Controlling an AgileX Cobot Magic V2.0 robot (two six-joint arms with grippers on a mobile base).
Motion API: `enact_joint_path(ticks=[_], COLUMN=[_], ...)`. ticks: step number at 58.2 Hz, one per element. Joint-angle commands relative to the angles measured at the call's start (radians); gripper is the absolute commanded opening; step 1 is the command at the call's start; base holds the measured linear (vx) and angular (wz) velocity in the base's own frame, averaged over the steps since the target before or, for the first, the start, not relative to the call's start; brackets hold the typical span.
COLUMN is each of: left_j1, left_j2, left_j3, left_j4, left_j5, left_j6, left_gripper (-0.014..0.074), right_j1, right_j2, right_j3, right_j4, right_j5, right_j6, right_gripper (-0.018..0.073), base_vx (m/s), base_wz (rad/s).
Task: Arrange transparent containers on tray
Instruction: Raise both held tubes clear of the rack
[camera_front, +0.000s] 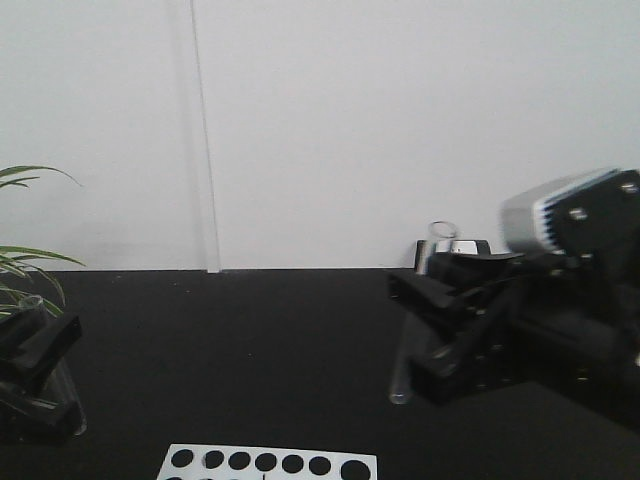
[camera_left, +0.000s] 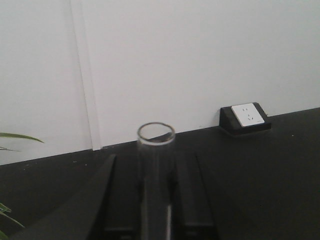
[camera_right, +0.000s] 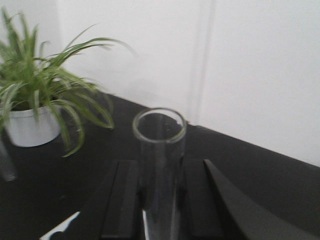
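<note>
Each gripper holds one clear glass test tube upright above the black table. My right gripper (camera_front: 424, 335) is shut on a tube (camera_front: 420, 310) whose rim rises above the fingers and whose round bottom hangs below them. In the right wrist view that tube (camera_right: 159, 150) stands between the black fingers (camera_right: 122, 200). My left gripper (camera_front: 50, 385), at the lower left edge, is shut on a second tube (camera_front: 68, 395). This tube (camera_left: 156, 150) shows its rim between the left fingers (camera_left: 120, 200). The tray is the white rack at the front edge.
A white rack with round holes (camera_front: 268, 462) lies at the front edge between the arms. A green plant in a white pot (camera_right: 30, 125) stands at the left. A wall socket box (camera_left: 246, 117) sits against the white back wall.
</note>
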Motion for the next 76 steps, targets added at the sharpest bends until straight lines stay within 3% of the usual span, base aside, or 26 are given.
enact_joint_path(ticks=[1, 13, 21, 76], left_j1=[-0.004, -0.005, -0.005, -0.005], left_j2=[-0.064, -0.198, -0.271, -0.315], left_j3=[-0.037, -0.041, -0.041, -0.037], left_j4=[-0.004, -0.003, -0.005, -0.003], left_j5=[-0.052, 0.095, 0.127, 0.132], left_j6=[-0.009, -0.035, -0.035, -0.031], left_gripper=[0.0146, 0.0149, 0.015, 0.015], right_j1=[-0.053, -0.078, -0.078, -0.078], right_j2=[-0.107, -0.24, -0.24, -0.24], right_j3=[0.015, 0.074, 0.074, 0.074], right_j4=[0.002, 0.003, 0.002, 0.006], right_j5=[0.001, 0.067, 0.067, 0.066], right_j6=[-0.014, 0.002, 0.001, 0.001], right_gripper=[0.0118, 0.0125, 0.0127, 0.0127], base_vx=[0.0, 0.0, 0.0, 0.0], base_wz=[0.0, 0.0, 0.0, 0.0])
